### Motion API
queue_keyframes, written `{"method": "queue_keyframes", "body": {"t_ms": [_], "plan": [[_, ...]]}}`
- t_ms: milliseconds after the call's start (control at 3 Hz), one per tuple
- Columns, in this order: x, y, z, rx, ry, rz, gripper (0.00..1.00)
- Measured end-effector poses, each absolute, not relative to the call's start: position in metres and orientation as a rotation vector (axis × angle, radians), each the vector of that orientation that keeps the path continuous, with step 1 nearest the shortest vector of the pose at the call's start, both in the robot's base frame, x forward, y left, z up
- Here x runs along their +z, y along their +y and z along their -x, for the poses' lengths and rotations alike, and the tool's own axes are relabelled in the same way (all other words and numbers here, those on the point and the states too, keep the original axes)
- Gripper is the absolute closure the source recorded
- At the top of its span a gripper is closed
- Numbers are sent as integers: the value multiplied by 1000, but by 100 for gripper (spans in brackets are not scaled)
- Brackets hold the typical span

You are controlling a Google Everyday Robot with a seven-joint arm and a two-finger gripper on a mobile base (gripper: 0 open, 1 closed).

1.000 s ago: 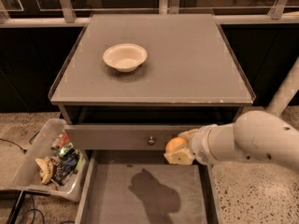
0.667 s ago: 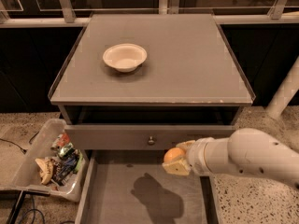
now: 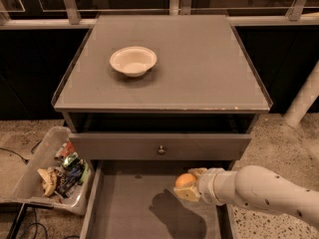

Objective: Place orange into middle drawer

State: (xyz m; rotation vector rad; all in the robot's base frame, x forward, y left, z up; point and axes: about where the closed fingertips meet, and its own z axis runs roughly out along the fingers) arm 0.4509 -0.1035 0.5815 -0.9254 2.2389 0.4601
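Note:
The orange is a small round orange fruit held in my gripper, which is shut on it at the end of the white arm coming in from the lower right. The gripper hangs above the open middle drawer, a wide shallow grey tray pulled out at the bottom of the cabinet. It sits over the drawer's right half, just below the upper drawer front with its small round knob. Its shadow falls on the drawer floor.
A cream-white bowl sits on the grey cabinet top. A clear bin of packets and snacks stands on the floor to the left of the drawer. A white post stands at the right.
My gripper with the orange has moved down and slightly left, from level with the knobbed drawer front to lower over the open drawer. The arm has dropped lower in view.

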Motion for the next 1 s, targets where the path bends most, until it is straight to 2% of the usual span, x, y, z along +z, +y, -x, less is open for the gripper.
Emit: {"method": "queue_keyframes", "body": {"t_ms": [1000], "plan": [[545,-83,-471,536,2170,919,100]]}}
